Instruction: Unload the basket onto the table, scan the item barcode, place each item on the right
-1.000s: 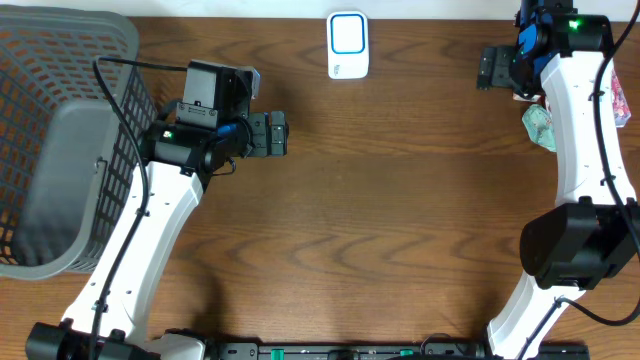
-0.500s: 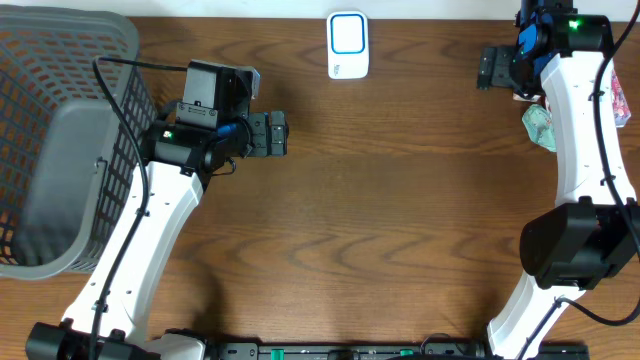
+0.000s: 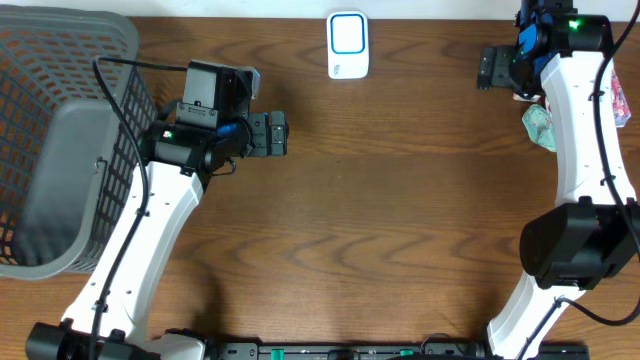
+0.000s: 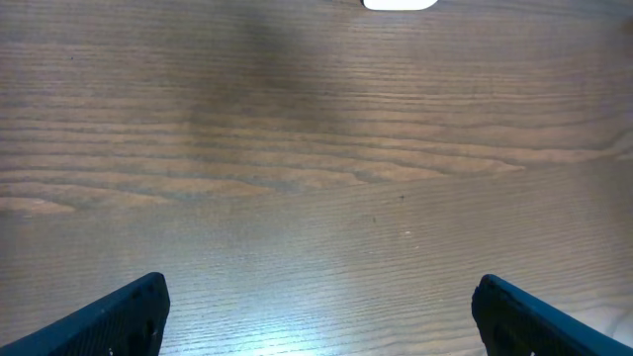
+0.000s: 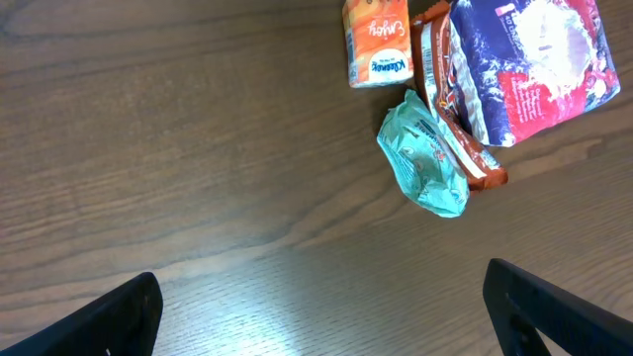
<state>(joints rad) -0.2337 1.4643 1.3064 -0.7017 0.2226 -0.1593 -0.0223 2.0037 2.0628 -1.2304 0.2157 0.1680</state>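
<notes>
The barcode scanner (image 3: 348,45), a white slab with a blue-rimmed window, lies at the table's far edge; its rim shows at the top of the left wrist view (image 4: 400,4). A small pile of items lies at the far right: a teal packet (image 5: 425,158), an orange Kleenex pack (image 5: 378,42), a red-brown packet (image 5: 463,119) and a blue, white and red bag (image 5: 534,59). Overhead, the teal packet (image 3: 540,126) and bits of the other items show beside the right arm. My right gripper (image 5: 326,331) is open over bare wood short of the pile, holding nothing. My left gripper (image 4: 321,326) is open and empty, left of the scanner.
A grey wire basket (image 3: 110,40) with a grey liner stands at the table's left edge, beside the left arm. The right arm's white links (image 3: 575,130) run along the right edge, covering part of the pile.
</notes>
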